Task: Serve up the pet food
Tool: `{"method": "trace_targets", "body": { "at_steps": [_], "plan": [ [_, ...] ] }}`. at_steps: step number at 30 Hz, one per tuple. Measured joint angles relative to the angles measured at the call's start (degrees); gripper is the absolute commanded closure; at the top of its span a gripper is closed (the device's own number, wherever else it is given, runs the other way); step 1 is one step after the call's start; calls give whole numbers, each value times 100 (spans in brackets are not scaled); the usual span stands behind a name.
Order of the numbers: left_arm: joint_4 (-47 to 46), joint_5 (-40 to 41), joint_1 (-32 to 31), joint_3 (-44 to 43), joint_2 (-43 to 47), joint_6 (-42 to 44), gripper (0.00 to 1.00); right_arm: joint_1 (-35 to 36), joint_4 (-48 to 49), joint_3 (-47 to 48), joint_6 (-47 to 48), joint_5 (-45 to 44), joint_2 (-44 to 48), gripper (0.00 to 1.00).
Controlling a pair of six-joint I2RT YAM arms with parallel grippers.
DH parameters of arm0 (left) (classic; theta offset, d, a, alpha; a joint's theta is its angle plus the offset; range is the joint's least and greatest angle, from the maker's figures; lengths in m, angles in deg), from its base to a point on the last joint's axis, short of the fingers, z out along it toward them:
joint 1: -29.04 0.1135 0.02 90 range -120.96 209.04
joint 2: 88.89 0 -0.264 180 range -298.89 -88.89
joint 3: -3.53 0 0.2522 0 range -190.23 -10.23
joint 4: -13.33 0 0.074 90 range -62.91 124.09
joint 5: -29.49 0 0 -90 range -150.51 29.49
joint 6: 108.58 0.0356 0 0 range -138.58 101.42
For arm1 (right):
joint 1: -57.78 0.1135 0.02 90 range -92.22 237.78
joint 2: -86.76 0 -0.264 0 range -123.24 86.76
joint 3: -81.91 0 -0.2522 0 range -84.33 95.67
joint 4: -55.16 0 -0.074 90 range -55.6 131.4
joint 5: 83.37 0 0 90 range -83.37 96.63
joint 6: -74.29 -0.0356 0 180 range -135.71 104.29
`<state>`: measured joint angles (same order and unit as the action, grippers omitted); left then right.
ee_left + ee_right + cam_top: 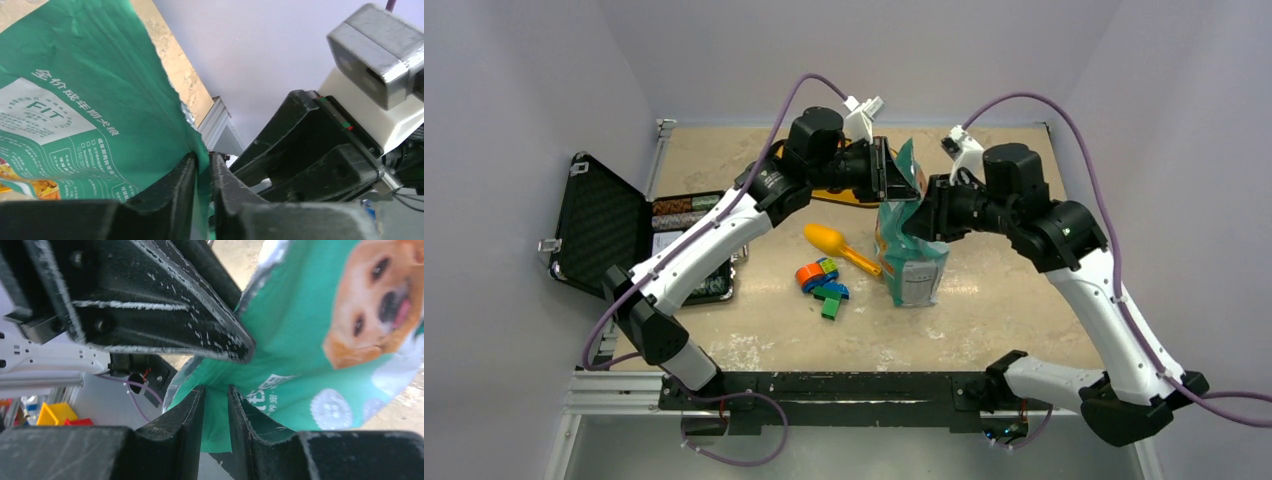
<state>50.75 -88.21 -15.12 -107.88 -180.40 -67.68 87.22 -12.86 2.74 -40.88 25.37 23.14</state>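
A teal-green and white bag (913,262) printed with a golden dog stands upright on the desk (1024,320), about mid-width and slightly right of centre. Its torn top edge is raised toward the far side. The pet food itself cannot be seen in any view.

The left end effector (202,161) reaches in from the left. Its two fingers are nearly together, with only a thin fold of the bag's top edge pinched between them. In the left wrist view, the green panel with white printed characters spreads away to the left of the fingers.

The right end effector (216,390) comes in from the right and is closing on the bag's upper edge just beside the left one. Its fingers are also drawn in to a narrow slit, with green bag material showing in it, not yet clamped. The dog's face fills the upper right of the right wrist view. One black finger of the left end effector crosses close overhead there.

Just left of the bag, a yellow scoop (836,243) lies on the desk with its handle pointing toward the bag. A small cluster of colourful toy blocks (823,285) sits near it, on the near side. An open black case (599,225) rests at the desk's left edge.
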Motion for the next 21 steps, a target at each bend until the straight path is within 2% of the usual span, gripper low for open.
{"method": "trace_targets", "body": {
  "at_steps": [2, 4, 6, 8, 12, 18, 21],
  "plan": [
    [138, -55, 0, -107, 0, 24, 62, 221, 96, -61, -20, 22, -131, 80],
    [476, -13, 0, -365, -28, 133, 58, 291, 133, -63, -39, -17, -157, 90],
    [909, 105, -7, -857, -127, 297, 63, 317, 131, -61, -28, -107, -120, 99],
    [1266, 284, -11, -1366, -219, 468, 68, 326, 127, -61, -15, -144, -85, 100],
    [1683, 616, -13, -1932, -240, 717, 69, 326, 114, -63, -9, -155, -46, 100],
    [2133, 942, -15, -2164, -407, 883, 72, 326, 116, -81, 7, -146, -50, 100],
    [2361, 1069, -17, -2216, -546, 942, 69, 326, 116, -81, 15, -146, -50, 100]
  ]
}}
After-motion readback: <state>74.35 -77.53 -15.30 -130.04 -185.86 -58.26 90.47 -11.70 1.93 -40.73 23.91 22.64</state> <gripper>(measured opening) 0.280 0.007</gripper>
